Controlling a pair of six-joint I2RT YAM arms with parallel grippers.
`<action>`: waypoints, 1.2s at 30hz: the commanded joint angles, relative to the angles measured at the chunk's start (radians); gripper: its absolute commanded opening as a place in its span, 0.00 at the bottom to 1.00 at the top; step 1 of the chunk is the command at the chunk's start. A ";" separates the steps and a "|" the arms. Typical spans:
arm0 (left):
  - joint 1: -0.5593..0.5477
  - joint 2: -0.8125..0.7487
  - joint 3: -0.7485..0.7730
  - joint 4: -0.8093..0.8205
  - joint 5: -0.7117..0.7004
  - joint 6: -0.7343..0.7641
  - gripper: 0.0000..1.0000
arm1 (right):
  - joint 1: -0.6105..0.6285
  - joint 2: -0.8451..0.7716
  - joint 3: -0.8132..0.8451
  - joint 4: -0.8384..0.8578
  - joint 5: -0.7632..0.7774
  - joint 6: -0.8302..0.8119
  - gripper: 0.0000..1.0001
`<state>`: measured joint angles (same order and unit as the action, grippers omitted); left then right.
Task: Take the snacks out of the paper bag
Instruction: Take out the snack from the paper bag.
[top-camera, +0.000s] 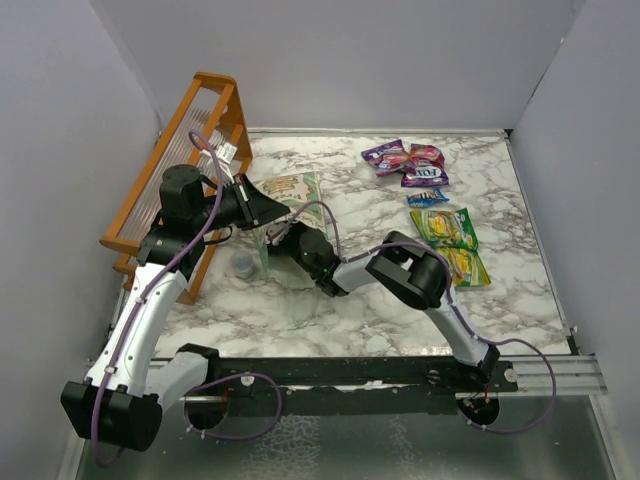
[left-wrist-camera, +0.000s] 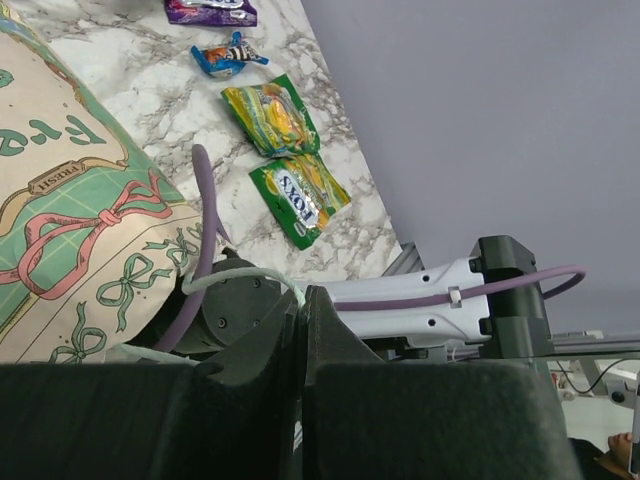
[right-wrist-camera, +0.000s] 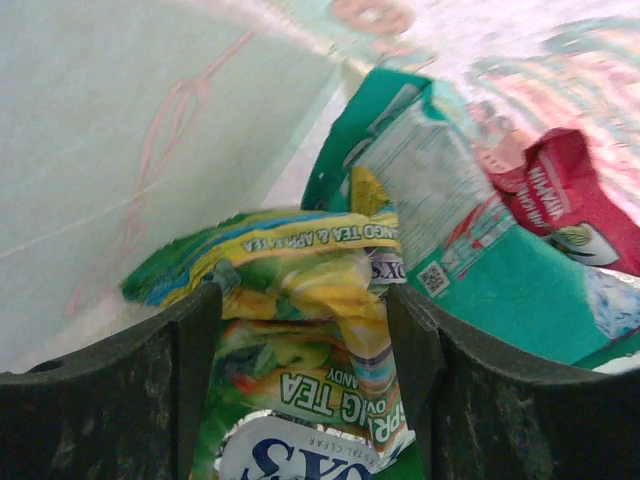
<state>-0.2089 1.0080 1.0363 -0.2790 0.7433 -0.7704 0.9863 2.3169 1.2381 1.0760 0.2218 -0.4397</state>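
The mint-green paper bag (top-camera: 292, 188) lies on its side at the back left, its printed side showing in the left wrist view (left-wrist-camera: 70, 200). My left gripper (top-camera: 272, 210) is shut on the bag's white string handle (left-wrist-camera: 240, 275), jaws pressed together (left-wrist-camera: 300, 300). My right gripper (top-camera: 284, 234) reaches into the bag's mouth. Inside, its fingers (right-wrist-camera: 190, 350) are part open around a crumpled yellow-green snack packet (right-wrist-camera: 300, 330). A teal-green packet (right-wrist-camera: 470, 240) and a red packet (right-wrist-camera: 560, 195) lie beside it in the bag. Several snacks (top-camera: 430, 180) lie on the table at the back right.
An orange wooden rack (top-camera: 170, 180) stands along the left wall behind my left arm. A small clear cup (top-camera: 243, 265) sits near the bag. The packets lying out are purple (top-camera: 385, 155), pink-red (top-camera: 426, 155), blue (top-camera: 427, 197), yellow-green (top-camera: 445, 226) and green (top-camera: 466, 266).
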 joint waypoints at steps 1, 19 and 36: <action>-0.001 -0.031 0.020 -0.010 0.001 0.007 0.00 | -0.003 -0.013 -0.026 -0.197 -0.079 -0.141 0.65; -0.001 -0.037 -0.025 0.011 -0.046 0.002 0.00 | 0.006 -0.346 -0.272 -0.757 -0.296 0.081 0.53; 0.000 -0.032 -0.054 0.019 -0.036 0.014 0.00 | 0.043 -0.545 -0.484 -0.619 -0.151 -0.080 0.77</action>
<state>-0.2119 0.9916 0.9802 -0.2920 0.7158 -0.7681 1.0286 1.7119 0.7197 0.4671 -0.0528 -0.4381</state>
